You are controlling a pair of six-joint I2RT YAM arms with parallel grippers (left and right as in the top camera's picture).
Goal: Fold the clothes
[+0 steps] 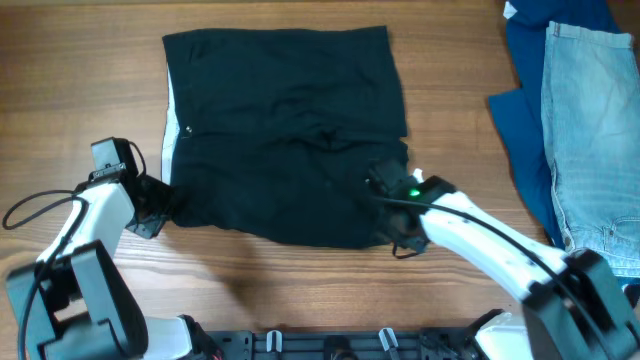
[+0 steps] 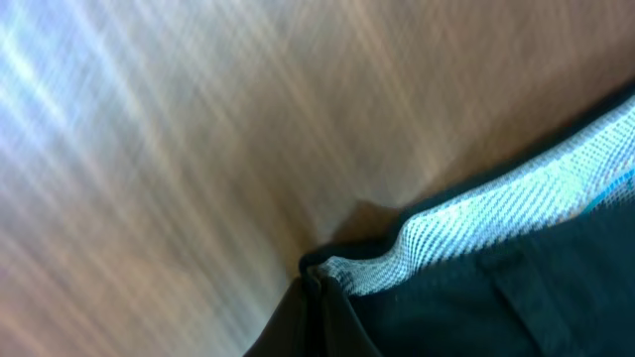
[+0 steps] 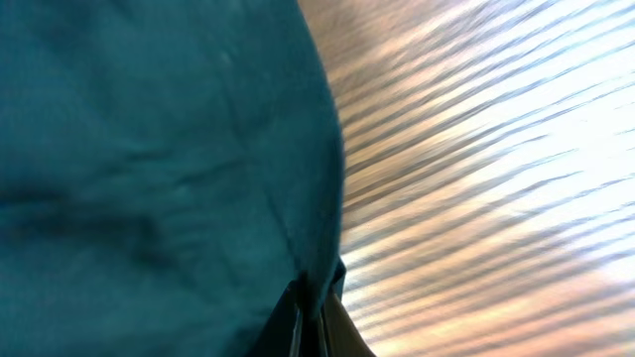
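Observation:
The clothes, a black shorts-like garment, lie spread flat in the middle of the wooden table. A pale lining strip shows along their left edge. My left gripper is shut on the near left corner; in the left wrist view it pinches the dark cloth beside the pale mesh lining. My right gripper is at the near right corner. In the right wrist view it is shut on the edge of the fabric.
Light-blue denim jeans lie on a dark blue cloth at the far right of the table. Bare wood surrounds the garment. The arm bases stand along the near edge.

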